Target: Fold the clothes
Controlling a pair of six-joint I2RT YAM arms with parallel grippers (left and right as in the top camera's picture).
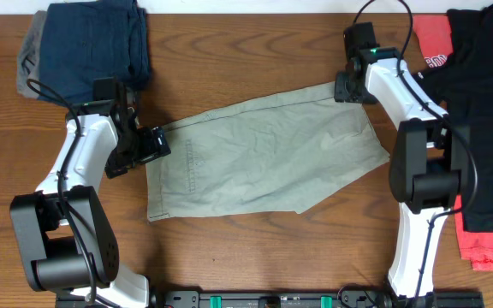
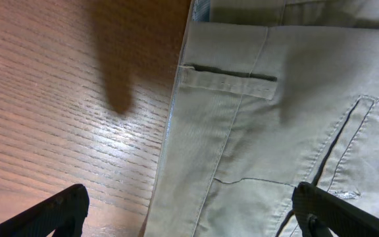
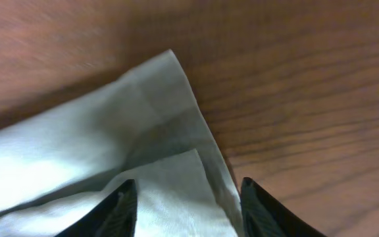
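Wooden table (image 1: 255, 248). Khaki shorts (image 1: 264, 158) lie flat between both grippers. The left gripper (image 2: 189, 214) is spread wide, straddling the waistband edge beneath it. The right gripper (image 3: 189, 204) is partly spread, with a hem corner beneath it.

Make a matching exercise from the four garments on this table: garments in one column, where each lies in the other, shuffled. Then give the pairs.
Garments
1. khaki shorts
2. navy-blue folded garment
3. black shirt
4. red printed shirt

Places
A. far left corner of the table
B. right side, lying on top of another garment
C. spread out in the middle
D. right side, mostly covered, showing only at its far and near ends

Pairs: 1-C, 2-A, 3-B, 4-D
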